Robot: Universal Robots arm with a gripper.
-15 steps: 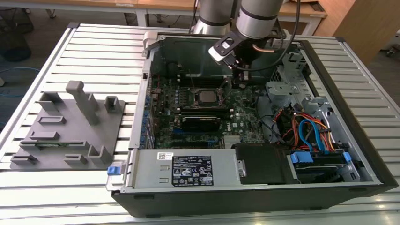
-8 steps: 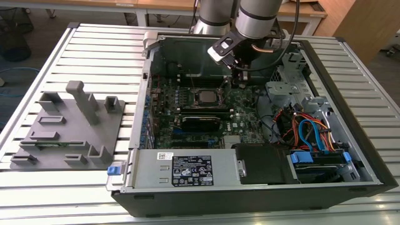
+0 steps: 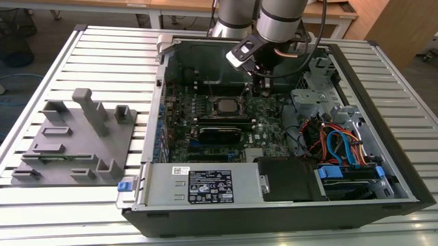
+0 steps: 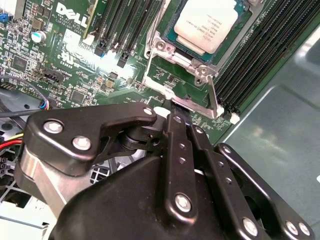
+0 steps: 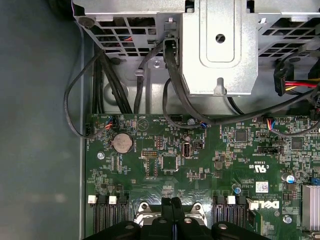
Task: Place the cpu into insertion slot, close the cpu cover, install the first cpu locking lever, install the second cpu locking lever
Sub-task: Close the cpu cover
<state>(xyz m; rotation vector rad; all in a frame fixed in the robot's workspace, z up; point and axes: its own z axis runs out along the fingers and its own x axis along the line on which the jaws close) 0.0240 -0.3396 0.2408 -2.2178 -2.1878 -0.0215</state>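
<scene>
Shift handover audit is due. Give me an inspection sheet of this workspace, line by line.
Surface: slatted metal table carrying an open computer case.
Job's things: cpu lies flat on the motherboard; cpu cover stands open beside it.
Clutter: grey fixture block on the table, at the exterior view's left of the case.
Grippers: gripper shut, tips close to the cover's edge.
Cables: red, blue and orange cables inside the case; black cables beside the board.
Surroundings: wooden desks behind the table.

Silver-grey arm (image 3: pixel 282 15), black gripper (image 4: pixel 178 111) with silver screws (image 4: pixel 183 202) (apparently matte).
</scene>
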